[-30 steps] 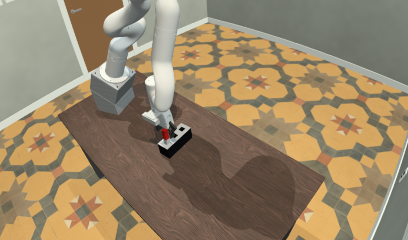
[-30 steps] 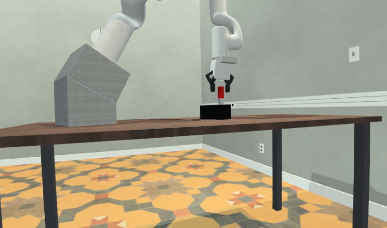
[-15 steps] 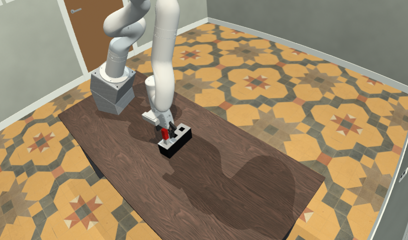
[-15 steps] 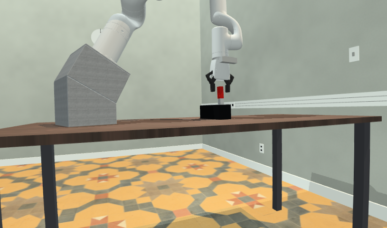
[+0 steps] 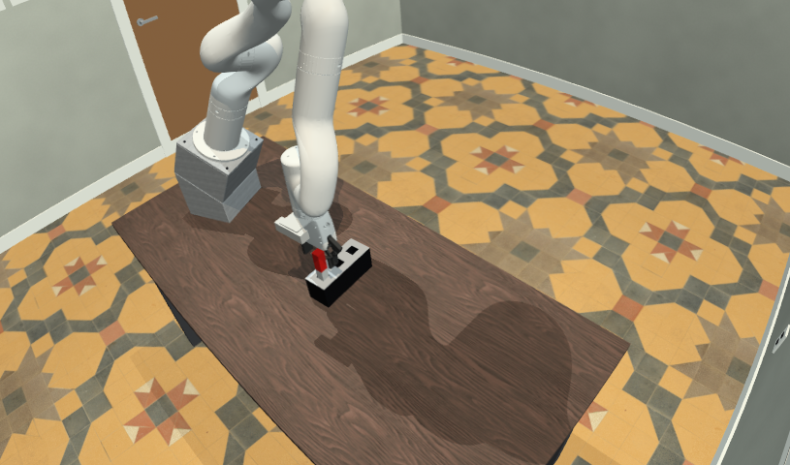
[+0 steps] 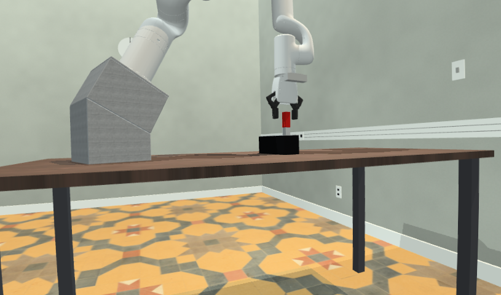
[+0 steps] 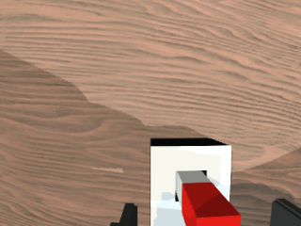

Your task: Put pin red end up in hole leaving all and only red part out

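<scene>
Shadow from the arm darkened much of the wooden worktop (image 5: 479, 368), and the wrist view cut off the block's (image 5: 352, 275) far holes. Patterned tile floor and grey-green walls surrounded it. One pin (image 6: 286, 122) stood red end up in an end hole, some grey shaft showing. One tool (image 6: 284, 114) hung spread apart around it, gripping nothing.

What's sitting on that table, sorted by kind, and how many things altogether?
Robot arm on its grey base: 1
Block with holes: 1
Pin, red end up, standing in the block between the open fingers: 1
Total: 3
</scene>
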Available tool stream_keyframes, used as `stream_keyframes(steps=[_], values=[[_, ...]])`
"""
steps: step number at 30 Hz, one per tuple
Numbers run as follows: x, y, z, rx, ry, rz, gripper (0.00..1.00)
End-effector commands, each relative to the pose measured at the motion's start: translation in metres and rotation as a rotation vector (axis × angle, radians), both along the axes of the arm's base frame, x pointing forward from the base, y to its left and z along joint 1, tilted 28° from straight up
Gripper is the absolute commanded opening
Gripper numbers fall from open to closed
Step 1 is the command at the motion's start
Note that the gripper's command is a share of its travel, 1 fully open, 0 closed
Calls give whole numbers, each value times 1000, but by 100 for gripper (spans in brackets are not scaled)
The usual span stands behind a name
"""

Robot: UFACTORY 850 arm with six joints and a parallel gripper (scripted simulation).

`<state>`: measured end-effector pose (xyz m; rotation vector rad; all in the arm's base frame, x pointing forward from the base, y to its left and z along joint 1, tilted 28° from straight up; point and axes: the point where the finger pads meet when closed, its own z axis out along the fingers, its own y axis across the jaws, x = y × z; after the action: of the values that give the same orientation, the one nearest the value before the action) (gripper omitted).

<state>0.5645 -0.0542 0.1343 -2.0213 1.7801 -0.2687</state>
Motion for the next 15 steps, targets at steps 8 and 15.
stream_keyframes(steps=[8,15], values=[[1,0,1,0,-1,0,100],[-5,-3,11,0,-1,0,100]])
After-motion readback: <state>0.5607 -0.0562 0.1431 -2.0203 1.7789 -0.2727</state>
